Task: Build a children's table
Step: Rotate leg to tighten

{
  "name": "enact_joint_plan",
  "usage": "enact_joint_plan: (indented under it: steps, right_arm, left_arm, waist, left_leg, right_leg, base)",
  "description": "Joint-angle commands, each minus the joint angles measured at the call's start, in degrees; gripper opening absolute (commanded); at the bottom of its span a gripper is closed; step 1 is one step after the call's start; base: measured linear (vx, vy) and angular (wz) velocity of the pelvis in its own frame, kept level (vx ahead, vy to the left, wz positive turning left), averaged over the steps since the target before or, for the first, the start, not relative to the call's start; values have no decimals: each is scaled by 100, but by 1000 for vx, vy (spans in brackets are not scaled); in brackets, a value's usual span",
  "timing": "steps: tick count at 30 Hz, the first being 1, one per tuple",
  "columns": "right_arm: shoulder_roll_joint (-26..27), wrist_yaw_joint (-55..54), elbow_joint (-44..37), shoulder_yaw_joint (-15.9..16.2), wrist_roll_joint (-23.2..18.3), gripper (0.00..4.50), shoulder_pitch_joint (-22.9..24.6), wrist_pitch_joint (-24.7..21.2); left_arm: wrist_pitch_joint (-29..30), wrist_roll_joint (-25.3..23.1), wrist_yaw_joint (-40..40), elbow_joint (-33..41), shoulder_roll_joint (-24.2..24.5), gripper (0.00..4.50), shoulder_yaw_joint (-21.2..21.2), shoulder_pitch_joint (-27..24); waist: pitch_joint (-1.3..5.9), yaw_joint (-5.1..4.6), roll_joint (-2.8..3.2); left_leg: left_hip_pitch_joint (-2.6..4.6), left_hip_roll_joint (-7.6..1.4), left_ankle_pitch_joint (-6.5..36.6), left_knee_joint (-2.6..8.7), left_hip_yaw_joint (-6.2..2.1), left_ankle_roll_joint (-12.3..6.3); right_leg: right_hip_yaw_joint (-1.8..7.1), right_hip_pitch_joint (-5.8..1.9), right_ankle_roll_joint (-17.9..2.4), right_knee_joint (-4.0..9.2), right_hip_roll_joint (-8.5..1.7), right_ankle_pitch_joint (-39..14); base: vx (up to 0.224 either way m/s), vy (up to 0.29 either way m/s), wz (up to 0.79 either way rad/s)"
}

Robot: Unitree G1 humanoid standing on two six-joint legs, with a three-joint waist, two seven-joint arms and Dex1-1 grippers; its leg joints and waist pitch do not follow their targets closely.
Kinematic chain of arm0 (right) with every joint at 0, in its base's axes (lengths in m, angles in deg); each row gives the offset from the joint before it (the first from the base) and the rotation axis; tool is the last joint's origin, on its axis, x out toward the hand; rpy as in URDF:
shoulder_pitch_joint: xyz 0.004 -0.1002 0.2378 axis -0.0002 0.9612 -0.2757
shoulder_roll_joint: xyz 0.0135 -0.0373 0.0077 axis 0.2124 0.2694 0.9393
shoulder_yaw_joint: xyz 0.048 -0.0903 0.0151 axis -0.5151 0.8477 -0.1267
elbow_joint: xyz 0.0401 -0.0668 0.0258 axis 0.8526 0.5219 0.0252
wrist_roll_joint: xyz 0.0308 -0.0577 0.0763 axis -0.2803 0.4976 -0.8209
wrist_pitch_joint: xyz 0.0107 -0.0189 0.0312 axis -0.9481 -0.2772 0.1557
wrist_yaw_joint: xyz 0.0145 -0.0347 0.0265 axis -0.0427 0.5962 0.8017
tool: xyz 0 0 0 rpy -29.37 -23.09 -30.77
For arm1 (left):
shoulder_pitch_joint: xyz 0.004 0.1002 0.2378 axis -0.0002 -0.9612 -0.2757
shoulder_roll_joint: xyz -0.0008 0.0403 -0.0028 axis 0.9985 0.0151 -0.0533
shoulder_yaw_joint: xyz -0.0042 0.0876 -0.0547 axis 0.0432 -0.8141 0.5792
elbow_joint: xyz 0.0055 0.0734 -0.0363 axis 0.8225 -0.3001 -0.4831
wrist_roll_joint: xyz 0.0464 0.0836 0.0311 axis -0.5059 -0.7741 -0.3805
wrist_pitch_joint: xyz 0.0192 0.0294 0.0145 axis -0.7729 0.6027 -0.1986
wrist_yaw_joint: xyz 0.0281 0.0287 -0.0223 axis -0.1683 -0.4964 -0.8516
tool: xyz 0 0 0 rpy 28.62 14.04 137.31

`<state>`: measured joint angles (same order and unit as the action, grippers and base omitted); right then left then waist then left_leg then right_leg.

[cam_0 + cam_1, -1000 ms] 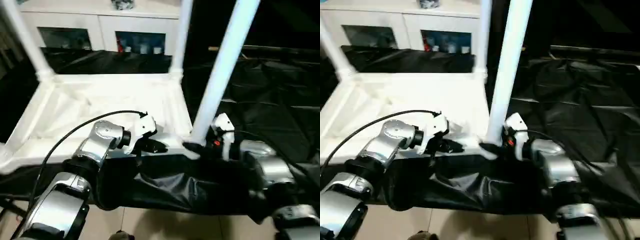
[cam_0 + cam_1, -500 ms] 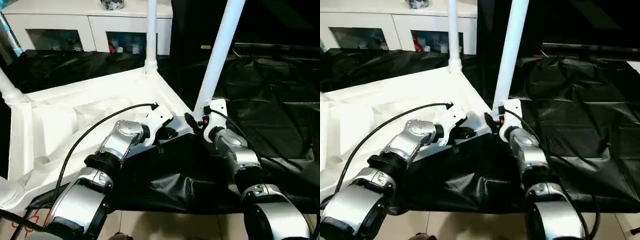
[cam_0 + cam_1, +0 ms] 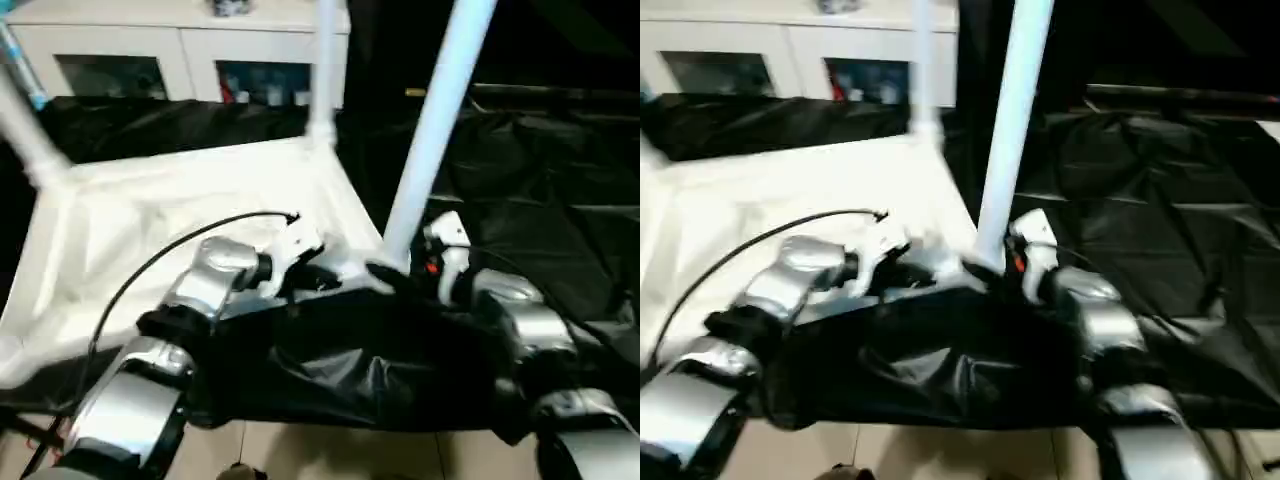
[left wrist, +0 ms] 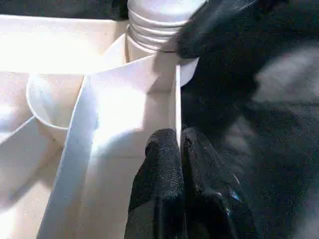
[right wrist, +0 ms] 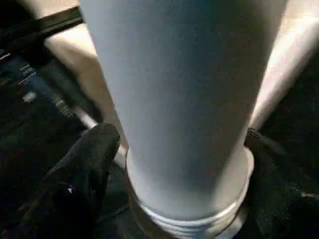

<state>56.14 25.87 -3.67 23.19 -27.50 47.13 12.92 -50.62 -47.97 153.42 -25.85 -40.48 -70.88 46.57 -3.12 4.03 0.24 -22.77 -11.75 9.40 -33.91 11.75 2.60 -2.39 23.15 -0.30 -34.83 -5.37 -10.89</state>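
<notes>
Judging by how things sit, the build is pretty far along. The tabletop (image 3: 200,215) is lying upside down on the black-covered desk (image 3: 560,200), ribbed underside up, in front of the white cabinet (image 3: 180,60). Three legs are seen standing up out of its corner sockets: the near-right leg (image 3: 432,130), the far-right leg (image 3: 322,70) and the far-left leg (image 3: 25,125).

The left pincer (image 4: 178,149) is clenched on the thin side wall of the tabletop, right by the near-right socket, so the top is being steadied. The right pincer (image 5: 174,164) is wrapped around the base of the near-right leg, fingers (image 5: 84,164) on either side, just above its threaded end.

That leg looks seated or nearly so, maybe needing a last twist. The fourth corner can't be made out clearly, but its leg seems to be in already, so final tightening and flipping the table upright are probably what's left.
</notes>
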Motion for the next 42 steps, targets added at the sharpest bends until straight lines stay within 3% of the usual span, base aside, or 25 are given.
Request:
enact_joint_plan:
  steps: [1,2,7,16,19,20,22,24,26,28,32,34,36,37,40,42]
  right_arm:
    - [17,592,-320,380,-114,383,123,-140]
    - [-132,835,-488,457,-124,383,219,-221]
    - [-234,996,-684,546,-116,335,334,-374]
    - [-132,830,-927,491,-170,286,463,-528]
    - [130,25,-589,283,-16,282,340,-359]
    - [385,-990,-118,113,228,281,155,-192]
    - [504,-1427,94,23,294,280,70,-146]
    - [858,-2288,466,-220,269,279,-95,-170]
    - [977,-2518,549,-276,255,279,-141,-178]
    - [1285,-3122,838,-443,203,279,-319,-136]
    - [1642,-3722,1385,-482,305,279,-657,251]
    - [1718,-3590,1459,-500,239,335,-757,350]
    - [1732,-3541,1471,-518,214,351,-786,361]
    - [1650,-3323,1400,-418,274,359,-771,388]
    - [1394,-2835,1236,-238,400,393,-702,502]
    - [1301,-2627,1227,-185,437,393,-695,582]
  left_arm:
    - [-168,163,132,161,-99,0,-48,135]
    - [-245,135,276,68,-29,0,-79,154]
    - [-388,87,574,-52,130,0,-133,171]
    - [-375,154,536,-101,75,0,-39,175]
    - [-269,156,184,-141,-81,0,49,204]
    - [-216,141,-102,-181,-225,0,93,241]
    - [-204,127,-234,-198,-291,0,104,257]
    - [-111,67,-657,-206,-517,0,116,298]
    - [-50,59,-795,-198,-615,0,120,311]
    - [73,-3,-1141,-169,-872,0,88,330]
    - [237,-21,-1481,-74,-1212,0,44,325]
    - [211,-40,-1492,-58,-1259,0,-4,314]
    - [180,-58,-1477,-62,-1253,0,-31,310]
    - [172,-48,-1441,-69,-1211,0,-21,306]
    - [98,-71,-1263,-89,-1068,0,-11,288]
    - [79,-68,-1177,-70,-1018,0,-5,274]
  waist:
    - [384,-5,16]
    - [384,14,-20]
    - [395,84,-18]
    - [399,86,-12]
    - [391,69,-15]
    - [372,40,-34]
    - [368,-33,-53]
    - [356,-129,-37]
    - [365,-141,-42]
    - [391,-169,-69]
    - [386,-200,-39]
    - [384,-199,-39]
    - [382,-198,-37]
    - [384,-186,29]
    - [398,-191,2]
    - [408,-179,6]
  left_leg:
    - [196,-186,1434,414,-61,-264]
    - [203,-189,1458,415,-58,-242]
    - [194,-181,1314,406,-62,-233]
    - [196,-182,1304,408,-63,-180]
    - [190,-177,1338,415,-66,-139]
    - [206,-173,1486,431,-78,-29]
    - [198,-149,1673,457,-110,117]
    - [212,-149,1812,464,-115,135]
    - [212,-144,1762,457,-109,111]
    - [188,-150,1469,440,-93,22]
    - [178,-129,1401,429,-85,-29]
    - [174,-123,1456,428,-86,-83]
    - [175,-127,1473,432,-85,-117]
    - [185,-129,1470,433,-91,-108]
    - [183,-127,1470,424,-83,-132]
    - [176,-123,1354,406,-76,-213]
  right_leg:
    - [147,-238,-1501,393,-249,-780]
    - [151,-235,-1468,401,-246,-807]
    - [153,-231,-1443,379,-263,-721]
    - [156,-225,-1419,376,-267,-735]
    - [156,-216,-1427,376,-271,-794]
    - [165,-176,-1365,411,-300,-1178]
    - [154,-198,-1206,453,-309,-1693]
    - [166,-170,-1138,490,-290,-1854]
    - [173,-171,-1121,489,-279,-1748]
    - [179,-190,-1209,434,-269,-1236]
    - [166,-204,-1288,434,-264,-1108]
    - [165,-217,-1270,446,-261,-1132]
    - [168,-219,-1260,446,-256,-1124]
    - [169,-216,-1273,438,-256,-1065]
    - [160,-241,-1334,422,-237,-815]
    - [161,-254,-1390,409,-242,-632]
  base:
    - [0,0,0]
    - [0,0,0]
    - [0,0,0]
    - [0,0,0]
    - [0,0,0]
    - [0,0,0]
    - [0,0,0]
    - [0,0,0]
    - [0,0,0]
    - [0,0,0]
    - [0,0,0]
    - [0,0,0]
    - [0,0,0]
    - [0,0,0]
    - [0,0,0]
    - [0,0,0]
